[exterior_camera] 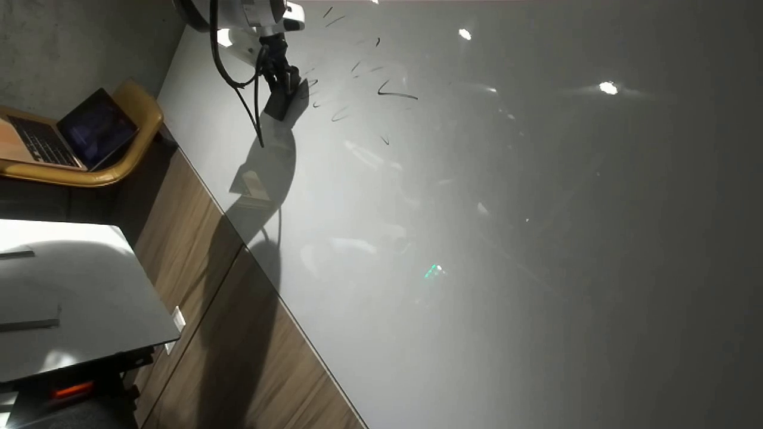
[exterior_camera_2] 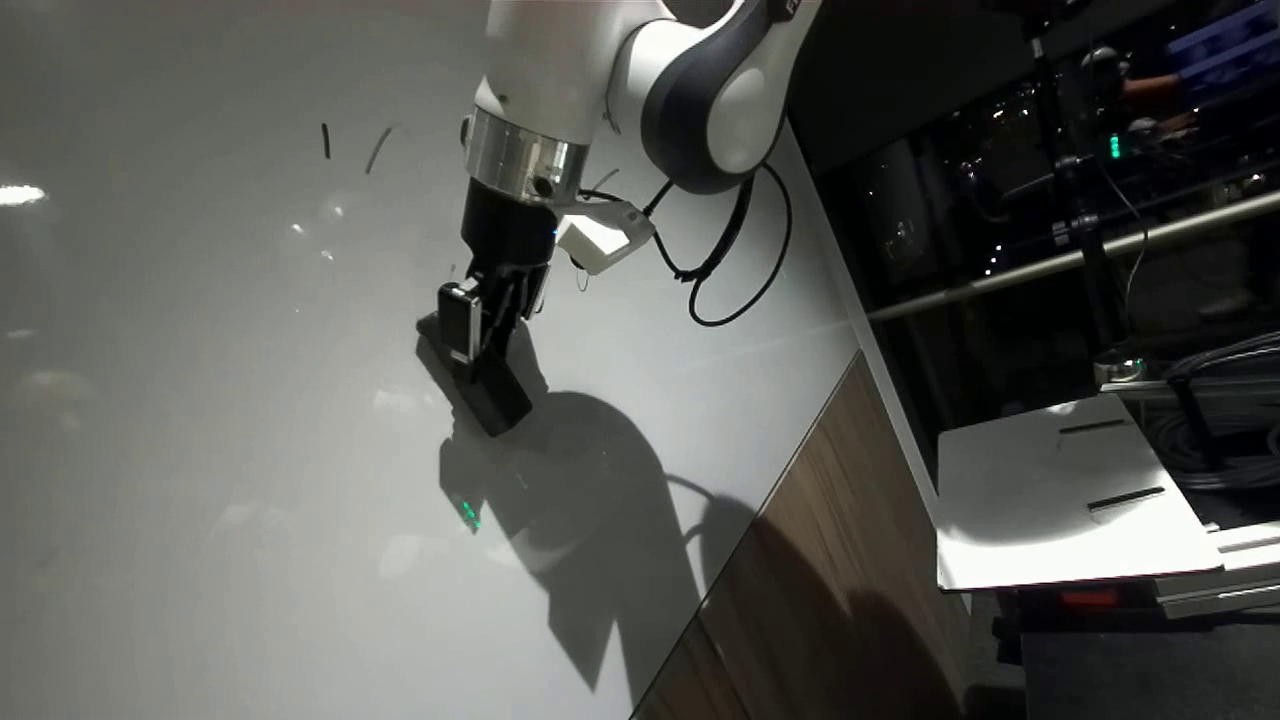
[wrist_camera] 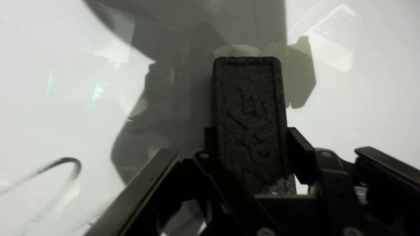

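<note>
Clamped on the long sides of a dark block [wrist_camera: 249, 111], my claw [wrist_camera: 254, 146] presses in from left and right in the wrist view. The block's free end juts past the fingertips, its grooved face toward me, with a glossy white board [wrist_camera: 344, 114] behind. I judge this grip best left alone; for any slide, I'd want the opposite face flat on the board, pressure light and even, that free end not rocking.

In an exterior view the block sits at the board, just left of scattered dark strokes [exterior_camera: 396, 94]; whether it touches the surface, I cannot tell. A cable [exterior_camera: 214, 36] hangs in a loop beside the claw, so I'd turn gently to avoid a snag. The board's slanting edge meets wood panels [exterior_camera: 298, 381] at lower left, with a laptop [exterior_camera: 98, 131] on a chair [exterior_camera: 142, 110] and a grey tabletop [exterior_camera: 101, 292] past it. Roomier travel, I reckon, lies toward the picture's right.

In an exterior view the arm [exterior_camera_2: 545, 60] reaches down from the top, and the block slants downward to the right beneath the claw. The panels' edge runs along the lower right; a broad stretch of board spreads leftward, so I'd favour slow passes that way.
</note>
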Robot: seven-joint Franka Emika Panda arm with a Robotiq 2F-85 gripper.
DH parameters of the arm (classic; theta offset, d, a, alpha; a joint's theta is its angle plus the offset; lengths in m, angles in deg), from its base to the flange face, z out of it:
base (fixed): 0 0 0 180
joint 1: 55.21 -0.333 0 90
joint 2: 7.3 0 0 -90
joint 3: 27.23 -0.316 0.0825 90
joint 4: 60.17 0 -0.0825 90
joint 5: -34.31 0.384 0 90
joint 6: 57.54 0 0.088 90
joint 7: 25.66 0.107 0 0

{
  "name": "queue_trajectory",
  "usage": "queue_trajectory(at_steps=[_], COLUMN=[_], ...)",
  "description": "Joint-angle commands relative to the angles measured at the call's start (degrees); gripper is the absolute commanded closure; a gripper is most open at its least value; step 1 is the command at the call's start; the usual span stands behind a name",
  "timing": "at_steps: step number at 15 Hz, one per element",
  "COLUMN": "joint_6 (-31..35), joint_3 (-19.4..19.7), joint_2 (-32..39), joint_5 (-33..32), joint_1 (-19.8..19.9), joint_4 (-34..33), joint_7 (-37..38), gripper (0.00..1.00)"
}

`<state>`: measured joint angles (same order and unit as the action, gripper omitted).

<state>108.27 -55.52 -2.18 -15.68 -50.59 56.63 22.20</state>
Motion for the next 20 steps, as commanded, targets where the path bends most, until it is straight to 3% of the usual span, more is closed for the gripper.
queue_trajectory(at_steps=[1, 7, 13, 17, 20], joint_6=[0.63, 0.99, 1.45, 0.42, -2.67], joint_3=[4.47, 9.01, 14.02, 16.55, 13.87], joint_2=[-2.12, -8.89, -11.24, -10.59, -10.90], joint_5=[-2.56, -2.78, -0.92, 4.30, 8.17], joint_1=[4.12, 8.09, 11.60, 10.27, 7.76], joint_4=[1.08, 6.48, 6.56, 3.87, 4.10], joint_7=[-0.08, 0.89, -2.72, -8.35, -9.22], gripper=[0.71, 0.71, 0.71, 0.71, 0.71])
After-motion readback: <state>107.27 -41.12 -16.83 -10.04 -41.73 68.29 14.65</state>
